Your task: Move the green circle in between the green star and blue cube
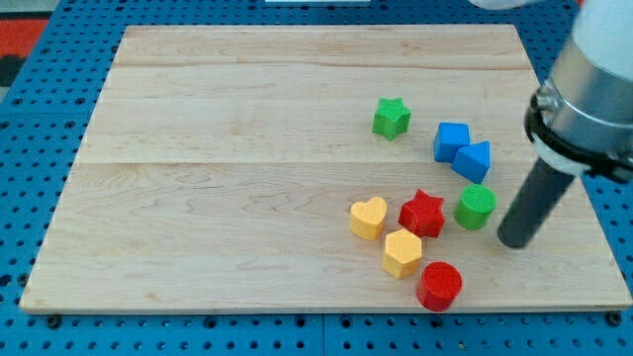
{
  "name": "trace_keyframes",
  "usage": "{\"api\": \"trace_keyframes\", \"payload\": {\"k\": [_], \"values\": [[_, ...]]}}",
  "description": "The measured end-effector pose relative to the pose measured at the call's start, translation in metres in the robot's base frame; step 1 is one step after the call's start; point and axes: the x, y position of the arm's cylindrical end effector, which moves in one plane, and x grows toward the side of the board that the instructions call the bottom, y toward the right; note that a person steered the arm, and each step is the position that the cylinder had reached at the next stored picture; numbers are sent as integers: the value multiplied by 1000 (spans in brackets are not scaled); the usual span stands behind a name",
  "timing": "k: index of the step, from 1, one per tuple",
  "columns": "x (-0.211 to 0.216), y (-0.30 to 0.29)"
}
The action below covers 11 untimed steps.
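Lower right of the frame: a red cylinder (439,285) lies nearest the board's bottom edge, with a yellow hexagon (402,252) just above it to the left, then a yellow heart (368,218) and a red star (422,213) side by side. Right of the red star, you see the green circle (476,207), near it but apart. My tip (516,238) stands just right of the circle and slightly below it, not visibly touching; being a bare rod, it has nothing to open or close and holds nothing.

Judged step: the approach is made and the push not yet begun. The goal gap lies up the frame, between the green star (392,117) and the nearer blue cube (452,140); a second blue block (474,160) sits touching that cube and stands over the circle. Your next move likely calls for getting under the circle and pushing up and left, skirting that block.

The board (237,158) is pale wood, resting on blue pegboard (30,148).
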Motion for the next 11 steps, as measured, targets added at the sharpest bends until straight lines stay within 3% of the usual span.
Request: {"api": "trace_keyframes", "payload": {"k": [1,2,5,6,8,11], "values": [[25,-4],[21,-13],[-125,-16],[-141,-16],[-133,-16],[-73,-16]]}}
